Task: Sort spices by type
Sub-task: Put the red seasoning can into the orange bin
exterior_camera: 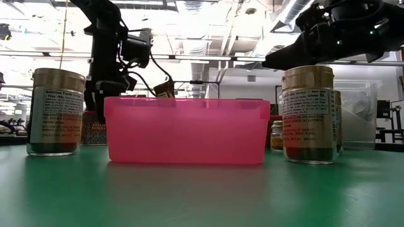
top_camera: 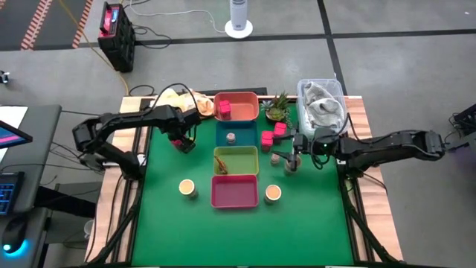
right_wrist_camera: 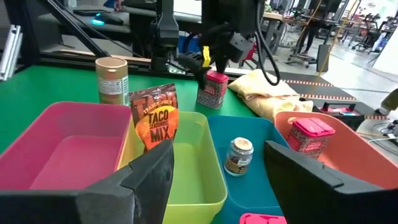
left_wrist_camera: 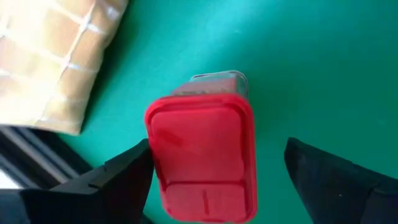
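Observation:
A magenta spice box point(left_wrist_camera: 202, 155) stands upright on the green mat, left of the trays. My left gripper point(left_wrist_camera: 217, 146) points down over it, open, one finger on each side of its lid. My right gripper point(right_wrist_camera: 217, 149) hovers open and holds nothing, right of the trays point(top_camera: 291, 154). A magenta box point(right_wrist_camera: 309, 135) sits in the coral tray point(top_camera: 245, 113), a small shaker point(right_wrist_camera: 239, 155) in the teal tray, and a taco-mix packet point(right_wrist_camera: 155, 121) leans in the yellow-green tray. Two tan-lidded jars point(top_camera: 187, 187) point(top_camera: 273, 193) flank the pink tray point(top_camera: 235, 191).
Two more magenta boxes point(top_camera: 274, 134) and small shakers point(top_camera: 277, 158) stand under my right arm. A plant point(top_camera: 277, 106) and a clear bin point(top_camera: 321, 100) sit at the far right, and a tan cloth point(top_camera: 182, 100) at the far left. Green mat lies bare along the near edge.

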Tool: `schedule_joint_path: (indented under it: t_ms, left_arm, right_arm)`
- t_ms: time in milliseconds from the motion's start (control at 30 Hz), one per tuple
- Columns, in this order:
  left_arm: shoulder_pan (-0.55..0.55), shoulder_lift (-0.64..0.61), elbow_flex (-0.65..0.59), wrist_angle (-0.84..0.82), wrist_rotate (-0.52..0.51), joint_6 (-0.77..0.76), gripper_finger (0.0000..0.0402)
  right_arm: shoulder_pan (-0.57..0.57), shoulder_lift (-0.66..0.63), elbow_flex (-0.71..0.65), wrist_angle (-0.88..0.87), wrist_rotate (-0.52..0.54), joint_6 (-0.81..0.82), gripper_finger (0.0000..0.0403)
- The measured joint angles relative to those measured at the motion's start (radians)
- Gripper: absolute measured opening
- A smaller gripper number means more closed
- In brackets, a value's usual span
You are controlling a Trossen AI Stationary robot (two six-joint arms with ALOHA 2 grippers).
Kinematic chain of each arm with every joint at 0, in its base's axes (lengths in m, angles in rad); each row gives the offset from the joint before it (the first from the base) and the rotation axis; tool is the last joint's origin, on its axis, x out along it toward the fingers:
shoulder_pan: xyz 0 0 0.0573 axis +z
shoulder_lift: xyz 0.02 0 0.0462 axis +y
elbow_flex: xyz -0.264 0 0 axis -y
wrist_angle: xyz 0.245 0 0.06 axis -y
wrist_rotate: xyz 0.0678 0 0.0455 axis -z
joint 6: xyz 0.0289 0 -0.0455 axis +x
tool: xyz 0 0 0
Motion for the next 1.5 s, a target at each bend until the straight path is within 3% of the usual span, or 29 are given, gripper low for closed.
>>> schedule_joint_path:
  t_ms: [167,433,633,767,1000,1200,1400,1500]
  left_arm:
    - [0.005,0.009,0.0,0.042,0.01,0.039,0.0307]
    - [0.019,0.009,0.0,0.028,0.053,0.096,0.0207]
    - [0.01,0.003,0.011,0.011,0.112,0.137,0.0206]
    - [-0.017,0.0,0.116,-0.052,0.125,0.17,0.0206]
    - [-0.069,0.007,0.389,-0.106,0.017,0.282,0.0206]
    - [-0.049,0.006,0.548,0.089,-0.078,0.455,0.0207]
    - [-0.018,0.026,0.556,0.407,-0.076,0.674,0.0213]
    - [-0.007,0.064,0.557,0.466,-0.07,0.757,0.0214]
  right_arm:
    - [0.044,0.0,0.0,-0.018,0.0,0.024,0.0276]
    - [0.095,0.0,0.0,-0.028,0.0,0.065,0.0276]
    - [0.113,0.0,0.0,-0.051,0.004,0.099,0.0276]
    - [0.118,0.0,0.0,-0.043,0.007,0.105,0.0276]
    - [0.118,0.009,0.0,-0.018,0.007,0.144,0.0276]
    - [0.118,0.096,0.0,0.044,0.009,0.184,0.0276]
    - [0.119,0.227,0.0,0.172,0.009,0.234,0.0276]
    - [0.119,0.242,0.0,0.18,0.009,0.238,0.0276]
